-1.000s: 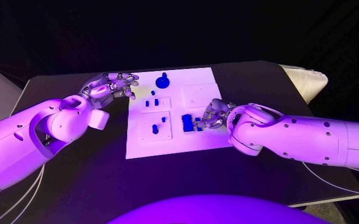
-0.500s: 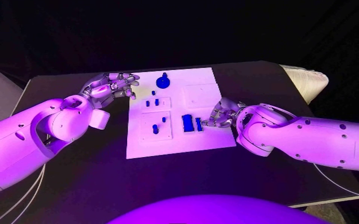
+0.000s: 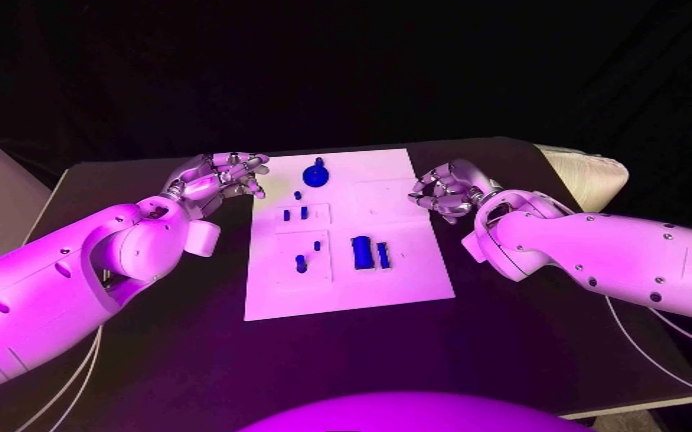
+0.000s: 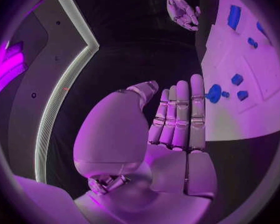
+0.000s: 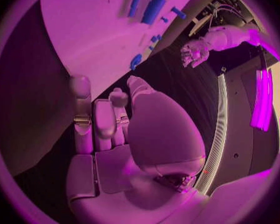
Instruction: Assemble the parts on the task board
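Left arm (image 3: 87,272) enters from lower left of the head view, rising toward centre left; left hand (image 3: 219,176) empty, fingers (image 4: 179,114) straight and close together. Right arm (image 3: 606,252) enters from right edge, angled up-left; right hand (image 3: 450,192) at centre right, empty, fingers (image 5: 96,119) loosely curled, slightly apart.

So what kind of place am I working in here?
Most likely a lab or demo test bench rather than a workshop floor: a black table against a dark backdrop, a white task board with small blue parts on it, and both robot hands, left and right, beside the board.
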Motion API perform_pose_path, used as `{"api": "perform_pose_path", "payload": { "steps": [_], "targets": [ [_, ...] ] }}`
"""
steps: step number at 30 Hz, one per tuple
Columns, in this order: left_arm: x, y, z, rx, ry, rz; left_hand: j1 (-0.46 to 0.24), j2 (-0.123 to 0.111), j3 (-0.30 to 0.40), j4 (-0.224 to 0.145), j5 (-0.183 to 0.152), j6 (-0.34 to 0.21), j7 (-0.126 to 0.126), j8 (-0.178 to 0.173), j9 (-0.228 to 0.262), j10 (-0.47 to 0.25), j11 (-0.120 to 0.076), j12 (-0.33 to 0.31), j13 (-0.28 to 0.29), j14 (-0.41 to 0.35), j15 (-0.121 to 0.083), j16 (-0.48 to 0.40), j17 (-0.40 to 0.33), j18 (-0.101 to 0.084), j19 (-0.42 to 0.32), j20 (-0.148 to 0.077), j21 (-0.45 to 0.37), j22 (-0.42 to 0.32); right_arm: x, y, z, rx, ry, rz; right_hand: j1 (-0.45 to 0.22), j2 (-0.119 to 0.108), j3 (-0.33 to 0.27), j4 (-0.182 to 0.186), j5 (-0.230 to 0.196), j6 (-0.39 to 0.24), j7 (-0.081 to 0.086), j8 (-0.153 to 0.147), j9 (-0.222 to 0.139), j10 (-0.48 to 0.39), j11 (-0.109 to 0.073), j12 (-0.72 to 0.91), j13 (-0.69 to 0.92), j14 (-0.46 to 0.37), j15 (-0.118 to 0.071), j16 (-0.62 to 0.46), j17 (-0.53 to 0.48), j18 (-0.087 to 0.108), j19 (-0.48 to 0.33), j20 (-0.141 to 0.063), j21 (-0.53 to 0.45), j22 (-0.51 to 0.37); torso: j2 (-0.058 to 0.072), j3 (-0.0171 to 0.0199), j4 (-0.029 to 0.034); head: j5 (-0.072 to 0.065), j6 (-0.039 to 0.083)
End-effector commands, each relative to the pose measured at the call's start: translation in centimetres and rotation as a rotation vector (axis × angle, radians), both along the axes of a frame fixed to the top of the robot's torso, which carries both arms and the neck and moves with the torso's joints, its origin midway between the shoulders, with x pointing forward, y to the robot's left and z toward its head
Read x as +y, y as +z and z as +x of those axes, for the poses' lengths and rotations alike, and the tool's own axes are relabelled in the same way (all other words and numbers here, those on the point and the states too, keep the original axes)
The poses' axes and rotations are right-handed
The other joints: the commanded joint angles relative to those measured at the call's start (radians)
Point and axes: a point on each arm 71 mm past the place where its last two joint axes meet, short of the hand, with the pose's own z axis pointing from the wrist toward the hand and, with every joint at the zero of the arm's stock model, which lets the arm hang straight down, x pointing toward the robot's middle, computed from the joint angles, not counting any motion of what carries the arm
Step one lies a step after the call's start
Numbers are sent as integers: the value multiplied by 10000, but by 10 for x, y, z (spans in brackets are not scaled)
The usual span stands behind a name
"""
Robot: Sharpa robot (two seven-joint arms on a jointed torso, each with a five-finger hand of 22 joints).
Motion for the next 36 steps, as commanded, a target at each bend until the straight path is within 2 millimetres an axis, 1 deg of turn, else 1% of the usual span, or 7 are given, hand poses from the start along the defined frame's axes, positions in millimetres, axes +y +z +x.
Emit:
{"api": "perform_pose_path", "payload": {
  "steps": [1, 16, 17, 18, 19, 27, 36],
  "targets": [
    [8, 0, 7, -722, 1475, -391, -56, -220, -207, 260, -1, -200, -5, -83, -10, 78, 77, -516, -293, -248, 83, -772, -297, 26, -187, 87, -338, -186, -5, 1, 16, -465, -492, 2545, 117, -180, 435, -19, -346, -189, 221, -196, -238, -633, 148, -1392, -1307, -1172, 188, -2556, -2174, 96, -463, 195, -1451, -1031, -257, -63, -45, 124, 330],
    [9, -19, 24, -1295, 3225, 45, 905, 196, -1571, 571, 27, -936, -686, -931, -847, 223, 619, -4822, -867, -1425, 1164, -7227, -2040, -45, -1533, 1212, -5479, -4001, 11, -5, 58, -1000, 822, 4219, 330, -1046, 2287, -294, -2252, -265, 835, -1034, -1485, -902, 1067, -5789, -8334, -3021, 1359, -8505, -5502, 124, -2815, 1443, -3137, -6974, -504, 9, -14, 422, 1101],
    [6, -21, 23, -770, 2636, -90, -3569, 1799, -4608, -2031, -1807, -8674, -1849, -2518, -3263, -8668, -1270, -6061, -1499, -8870, -736, -9935, -3931, -1776, -9371, -1669, -6673, -6696, 3, -7, 57, -798, -115, 3313, -4008, 1193, -1434, -2909, -3888, -9368, -1238, -2215, -5672, -4006, -477, -7239, -10272, -6148, 271, -10901, -10134, -1709, -5787, -754, -3758, -11486, -469, -27, -13, 359, 996],
    [5, -21, 23, -774, 2641, -86, -3732, 1799, -4608, -2031, -1807, -8674, -1849, -2518, -3263, -8668, -1270, -6061, -1499, -8870, -736, -9935, -3931, -1776, -9371, -1669, -6673, -6696, 3, -7, 57, -802, -118, 3340, -4208, 1193, -1434, -2909, -3888, -9368, -1238, -2215, -5672, -4164, -477, -7239, -10272, -6320, 271, -10901, -10134, -1709, -12810, -754, -3758, -11486, -475, -24, -14, 363, 1008],
    [4, -21, 23, -783, 2649, -79, -4050, 1799, -4608, -2031, -1807, -8674, -1849, -2518, -3263, -8668, -1270, -6061, -1499, -8870, -736, -9935, -3931, -1776, -9371, -1669, -6673, -6696, 4, -7, 56, -809, -124, 3392, -4530, 1193, -1434, -2909, -3888, -9368, -1238, -2215, -5672, -11212, -477, -7239, -10272, -13479, 271, -10901, -10134, -1709, -12810, -754, -3758, -11486, -485, -18, -14, 371, 1028],
    [-17, -11, 15, -980, 2893, 154, -6845, 1799, -4608, -2031, -1807, -8674, -1849, -2518, -3263, -8668, -1270, -6061, -1499, -8870, -736, -9935, -3931, -1776, -9371, -1669, -6673, -6696, 24, -1, 40, -969, -347, 4814, -14221, 1193, -1434, -2909, -3888, -9368, -1238, -2215, -5672, -11212, -477, -7239, -10272, -13479, 271, -10901, -10134, -1709, -12810, -754, -3758, -11486, -761, 152, -23, 594, 1607],
    [-54, 1, -11, -1231, 3402, 868, -13913, 1799, -4608, -2031, -1807, -8674, -1849, -2518, -3263, -8668, -1270, -6061, -1499, -8870, -736, -9935, -3931, -1776, -9371, -1669, -6673, -6696, 55, 13, 8, -1023, -956, 7084, -14221, 1193, -1434, -2909, -3888, -9368, -1238, -2215, -5672, -11212, -477, -7239, -10272, -13479, 271, -10901, -10134, -1709, -12810, -754, -3758, -11486, -941, 263, -29, 739, 1983]
  ]
}}
